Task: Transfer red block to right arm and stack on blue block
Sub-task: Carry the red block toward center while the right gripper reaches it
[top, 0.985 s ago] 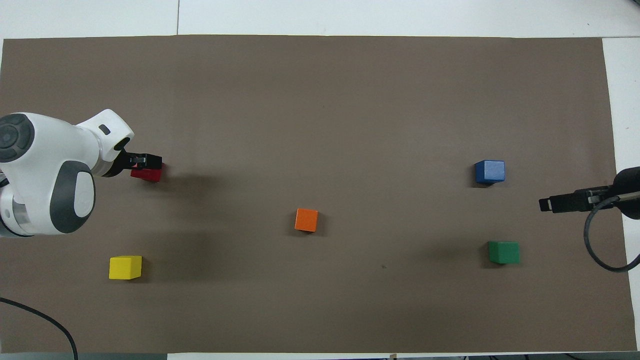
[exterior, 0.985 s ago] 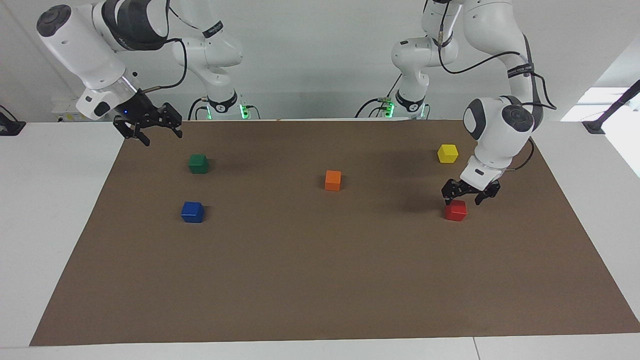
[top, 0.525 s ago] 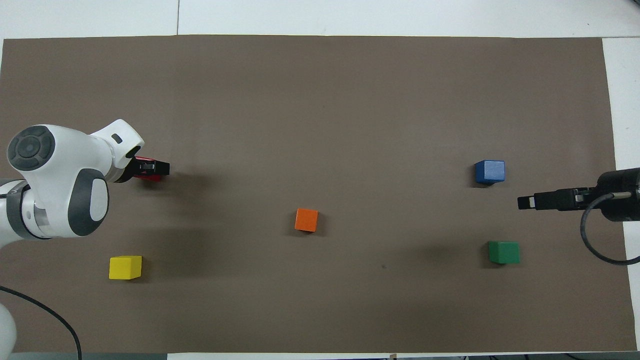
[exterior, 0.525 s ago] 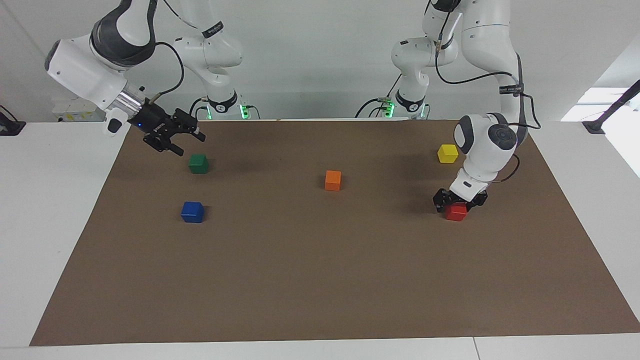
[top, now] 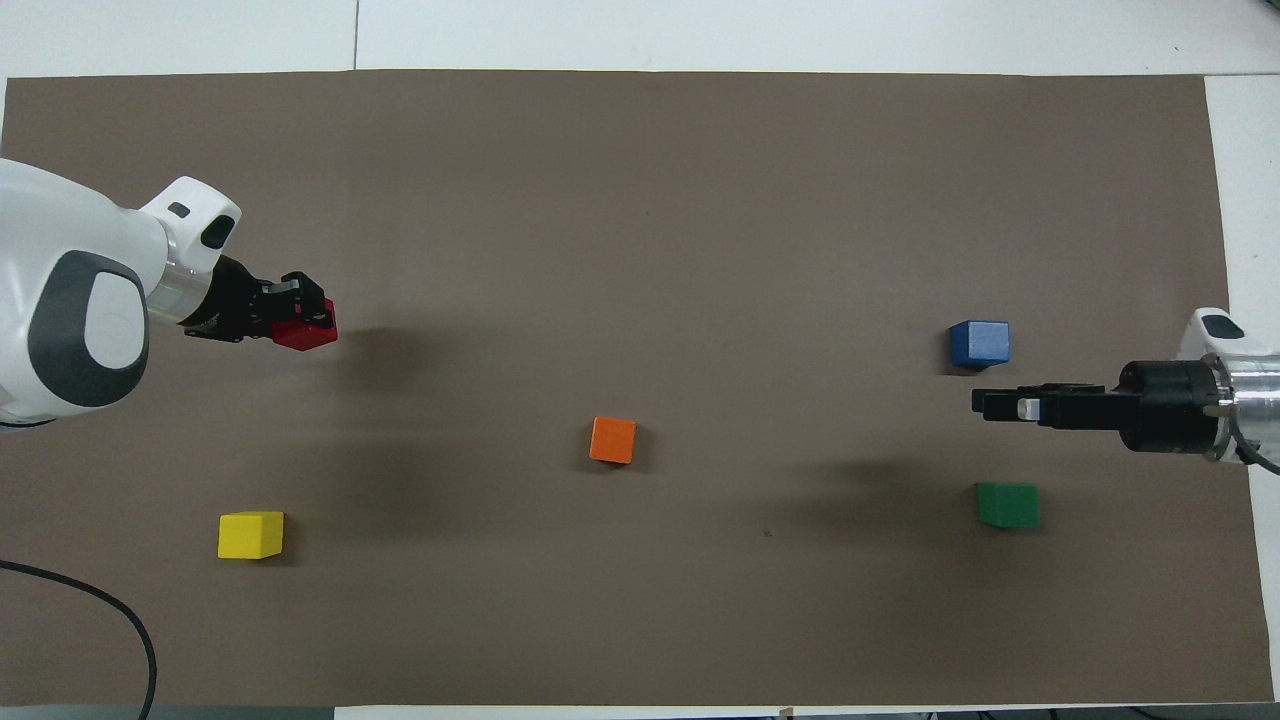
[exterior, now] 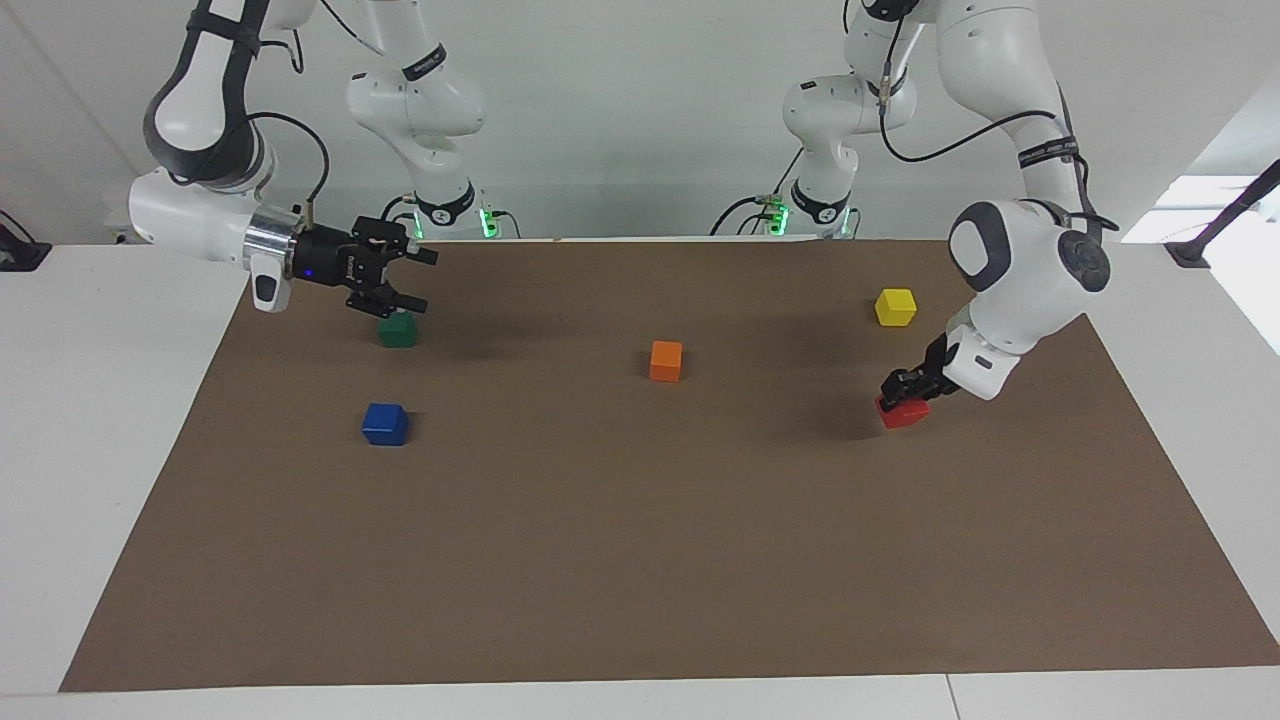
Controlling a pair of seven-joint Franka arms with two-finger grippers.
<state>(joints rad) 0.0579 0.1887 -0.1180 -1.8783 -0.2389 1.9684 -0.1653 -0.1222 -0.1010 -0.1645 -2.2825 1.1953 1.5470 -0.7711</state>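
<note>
Facing view first: the left arm (exterior: 1020, 270) bends down from its tall column at its own end of the table, wrist tilted toward the middle, and the left gripper (exterior: 903, 389) is clamped on the red block (exterior: 903, 412), which hangs tilted, lifted clear off the brown mat (exterior: 640, 560). The yellow block (exterior: 895, 306) lies nearer to the robots than it. The right arm (exterior: 205, 215) reaches out level, and the right gripper (exterior: 408, 282), fingers spread apart, hangs over the mat between the green block (exterior: 397, 331) and the blue block; the blue block (exterior: 385, 423) rests farther from the robots. Overhead view next: the left gripper (top: 305, 312) pinches the red block (top: 306, 332) from the side. The right gripper (top: 995, 404) points toward the orange block (top: 613, 439), over bare mat (top: 640, 600) between the blue block (top: 979, 342) and green block (top: 1007, 503).
</note>
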